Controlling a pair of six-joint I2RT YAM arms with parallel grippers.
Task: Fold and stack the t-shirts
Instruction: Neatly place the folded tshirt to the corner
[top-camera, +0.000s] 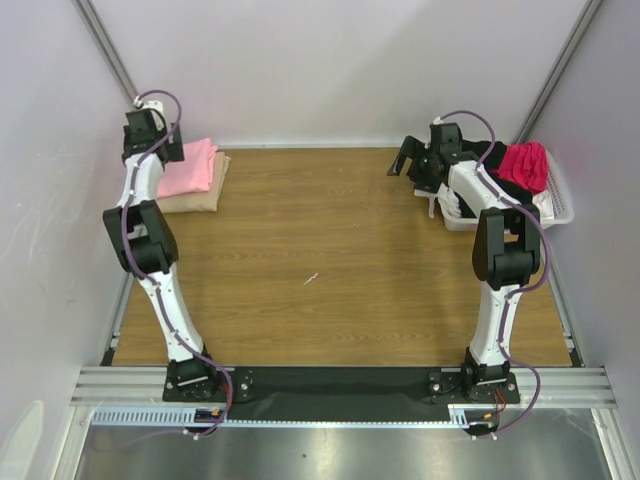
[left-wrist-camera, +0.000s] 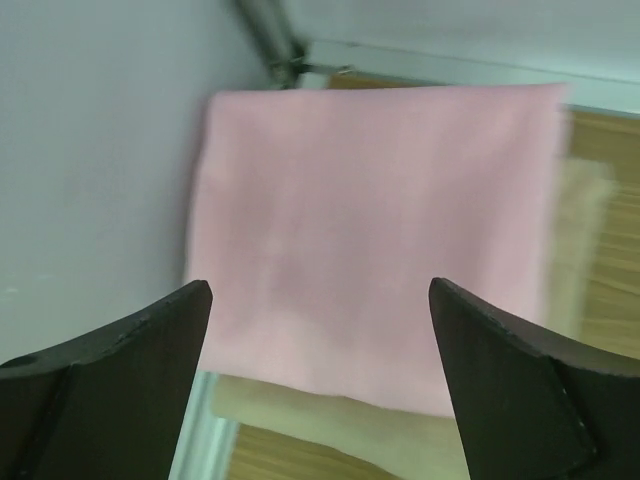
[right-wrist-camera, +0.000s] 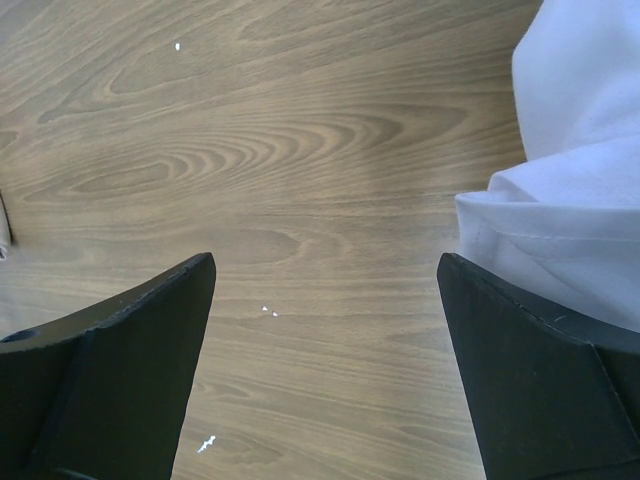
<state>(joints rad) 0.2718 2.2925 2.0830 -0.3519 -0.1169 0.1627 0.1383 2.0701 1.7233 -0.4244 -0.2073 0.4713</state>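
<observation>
Wood-grain table (top-camera: 330, 280), seen from above, with both arm bases at six o'clock.

Left arm (top-camera: 150, 250): reaches to about ten o'clock, over the stack in the far corner.

Right arm (top-camera: 505, 250): reaches to about two o'clock, beside the white plastic basket (top-camera: 565, 205).

Stack: the tan t-shirt (top-camera: 195, 198) lies folded flat on the wood. The pink t-shirt (top-camera: 188, 168) lies folded on top of it, with the tan edge showing along the side nearest the table centre.

Basket: the magenta t-shirt (top-camera: 525, 165) is heaped over its rim, unfolded. The white t-shirt (right-wrist-camera: 570, 200) shows in the right wrist view as crumpled cloth at three o'clock, just beside the right-hand finger.

Left gripper (left-wrist-camera: 320, 288): jaws spread wide above the pink cloth, nothing between them. They are clear of the shirt, though the view is blurred.

Right gripper (right-wrist-camera: 325, 260): jaws spread equally wide over bare wood, empty.

Step in hand, by judgement: the second garment is placed on the stack, and fetching the next one from the basket is under way.

Next move, by judgement: the right gripper should shift toward three o'clock, close on a single layer of the white cloth, and draw it to the open centre for spreading. The left arm should reach down and close on the pink t-shirt.
</observation>
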